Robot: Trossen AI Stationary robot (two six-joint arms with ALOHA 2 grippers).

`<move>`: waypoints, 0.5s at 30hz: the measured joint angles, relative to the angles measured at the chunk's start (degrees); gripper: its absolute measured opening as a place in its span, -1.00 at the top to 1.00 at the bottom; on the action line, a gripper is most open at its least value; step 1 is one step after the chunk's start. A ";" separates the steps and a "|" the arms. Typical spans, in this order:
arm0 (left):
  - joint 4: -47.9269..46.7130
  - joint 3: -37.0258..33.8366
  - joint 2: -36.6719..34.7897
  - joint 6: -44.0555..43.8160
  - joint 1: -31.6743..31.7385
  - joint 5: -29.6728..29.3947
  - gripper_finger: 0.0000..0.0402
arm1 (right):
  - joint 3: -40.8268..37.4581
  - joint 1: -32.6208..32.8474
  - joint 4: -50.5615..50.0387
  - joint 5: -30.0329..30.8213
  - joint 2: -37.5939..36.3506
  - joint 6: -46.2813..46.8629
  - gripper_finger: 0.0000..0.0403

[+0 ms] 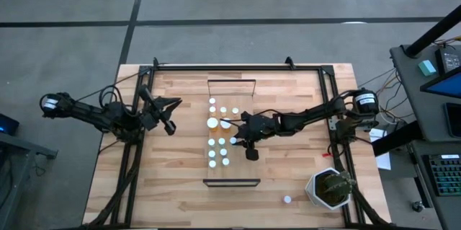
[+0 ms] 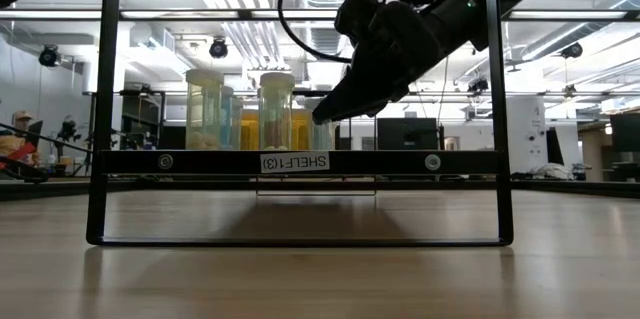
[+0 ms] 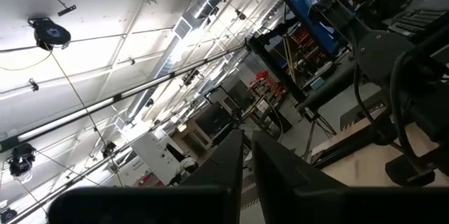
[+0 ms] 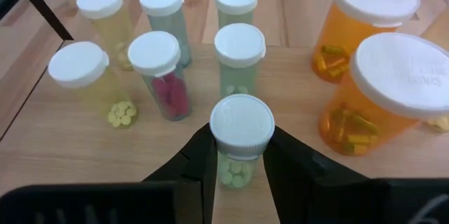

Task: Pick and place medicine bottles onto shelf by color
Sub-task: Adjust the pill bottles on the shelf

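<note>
The shelf is a light-wood plank lying mid-table, with dark rails at its near and far ends. Several white-capped medicine bottles stand on it: yellowish and greenish ones, and two larger orange ones toward the far end. My right gripper reaches in from the table's right and has its fingers around a small greenish bottle. My left gripper waits raised over the table's left side, shut, with nothing in it and pointing roughly level, tilted slightly up. My right gripper pinches the small greenish bottle's body just under its white cap, one finger on each side. The fingers come from the table's right, slanting down. The bottle is upright. I cannot tell whether its bottom rests on the shelf.
One more white-capped bottle stands alone on the table near the front right. A potted green plant sits at the front right corner. The shelf's dark frame crosses the low view, with bottles behind it.
</note>
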 joint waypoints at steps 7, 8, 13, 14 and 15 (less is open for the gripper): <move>0.16 0.01 0.03 -0.02 0.00 -0.02 0.92 | 0.00 0.15 0.02 0.00 0.04 0.67 0.54; 0.18 0.02 0.06 -0.03 0.00 -0.02 0.92 | 0.00 0.15 0.02 0.00 0.04 0.86 0.54; 0.14 0.02 0.26 -0.05 0.00 -0.02 0.92 | 0.00 0.41 0.00 0.04 0.04 0.92 0.54; 0.20 0.02 0.36 -0.07 0.00 -0.02 0.92 | 0.00 0.51 0.00 0.12 0.04 0.81 0.54; 0.20 0.02 0.37 -0.07 0.00 -0.02 0.92 | 0.00 0.53 0.00 0.20 0.05 0.50 0.54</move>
